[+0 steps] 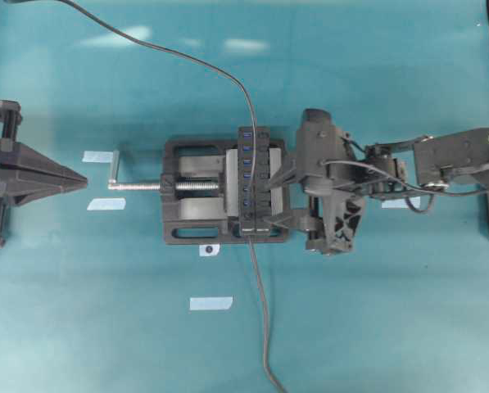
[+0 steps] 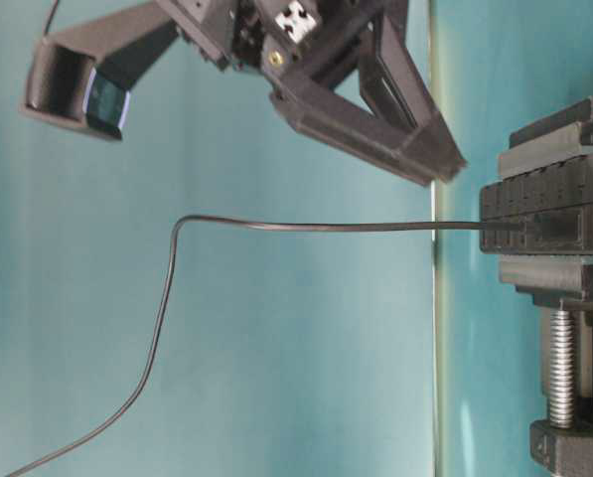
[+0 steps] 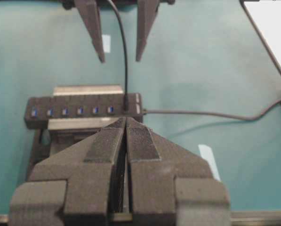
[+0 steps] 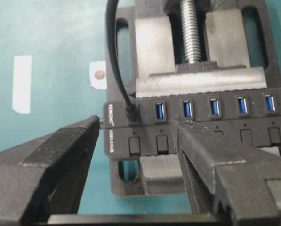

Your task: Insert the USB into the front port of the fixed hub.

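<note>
Wide teal worktop (image 1: pixel 375 327) all round you, with bare room to the left of the vise (image 1: pixel 196 192) and below it; only small tape strips (image 1: pixel 210 304) dot that ground. The vise's screw handle (image 1: pixel 115 170) juts left, toward your left fingers (image 1: pixel 79 178). The hub (image 1: pixel 254 182) is clamped in the vise, running top to bottom in the overhead view, its lower end at the vise's lower edge.

Your left arm sits back at the left edge, level, its fingers pressed together on nothing, pointing at the vise and well apart from it. Your right arm reaches in from the right, and its fingers (image 4: pixel 135 136) are spread wide, gripping nothing. They hang over the hub's front end, raised above it in the table-level view.

The USB (image 4: pixel 131 112) stands seated in the end port beside the hub's printed label, its cable (image 1: pixel 260 311) trailing off along the worktop. In the right wrist view the plug lies in the gap between your right fingers, nearer the left-hand one, touching neither.
</note>
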